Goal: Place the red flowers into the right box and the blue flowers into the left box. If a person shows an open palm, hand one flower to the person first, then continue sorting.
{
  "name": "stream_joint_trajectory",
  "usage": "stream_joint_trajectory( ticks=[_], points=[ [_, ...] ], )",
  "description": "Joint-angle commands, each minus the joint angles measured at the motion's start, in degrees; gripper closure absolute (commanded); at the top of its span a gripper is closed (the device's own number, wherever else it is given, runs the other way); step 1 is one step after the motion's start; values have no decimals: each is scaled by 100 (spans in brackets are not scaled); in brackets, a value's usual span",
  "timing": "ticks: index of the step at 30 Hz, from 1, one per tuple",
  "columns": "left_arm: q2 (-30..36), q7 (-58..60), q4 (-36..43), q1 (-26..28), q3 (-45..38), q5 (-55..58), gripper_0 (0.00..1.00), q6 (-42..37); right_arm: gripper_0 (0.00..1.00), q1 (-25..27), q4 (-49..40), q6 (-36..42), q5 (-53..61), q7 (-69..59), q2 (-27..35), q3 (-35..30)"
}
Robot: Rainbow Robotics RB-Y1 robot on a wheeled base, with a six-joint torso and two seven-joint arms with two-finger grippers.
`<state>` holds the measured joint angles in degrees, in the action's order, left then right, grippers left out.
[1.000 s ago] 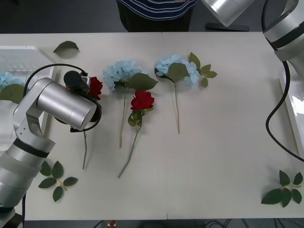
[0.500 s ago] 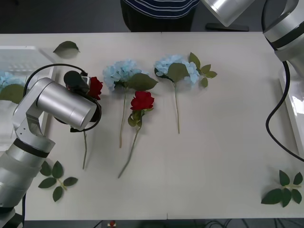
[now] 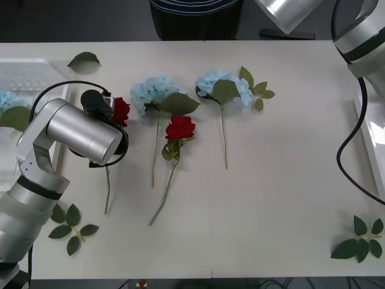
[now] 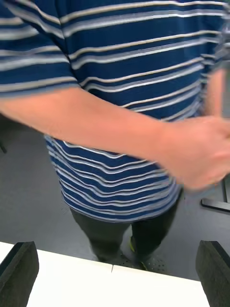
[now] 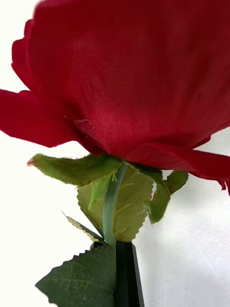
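Front view: the left gripper (image 3: 113,112) sits at centre-left of the frame, pinched onto a deep-red fabric rose (image 3: 121,111) whose thin green stem runs down the frame from under the wrist. The translucent white right box (image 3: 368,129) shows as a rim at the far right edge, so the bloom lies the whole table width from its goal, and the left arm is the nearer one only to the ribbed left box (image 3: 33,75) at upper left. Two pale-blue hydrangea clusters (image 3: 154,91) and another rose lie mid-table.

Right wrist view: the right gripper (image 4: 115,266) stands wide, black fingers at both lower corners, empty, facing a person in a navy-and-white striped shirt (image 4: 124,72) whose hand (image 4: 199,153) is blurred at mid-right.

Left wrist view: the fingers are closed on the stem just under the bloom, the stem's long axis running up the frame.
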<state>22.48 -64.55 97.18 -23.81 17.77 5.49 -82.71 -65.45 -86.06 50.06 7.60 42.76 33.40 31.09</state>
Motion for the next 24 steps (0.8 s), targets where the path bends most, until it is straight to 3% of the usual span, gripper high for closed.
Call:
stream_joint_trajectory(
  ticks=[1, 7, 14, 24],
  points=[
    [169, -41, 187, 17, -2, 31, 100, -17, 5, -222, -104, -49, 22, -189, 140, 2],
    [143, -32, 170, 17, -11, 40, 100, -26, 5, -301, -341, -58, 1112, -207, 861, 11],
    [143, -41, 407, -45, -213, 251, 100, -360, 5, -354, -903, 320, 3635, -172, 2144, -235],
    [275, -709, 934, -54, -424, 515, 100, -202, 5, -301, -1607, 2605, 7300, -31, 3375, -1026]
  ],
)
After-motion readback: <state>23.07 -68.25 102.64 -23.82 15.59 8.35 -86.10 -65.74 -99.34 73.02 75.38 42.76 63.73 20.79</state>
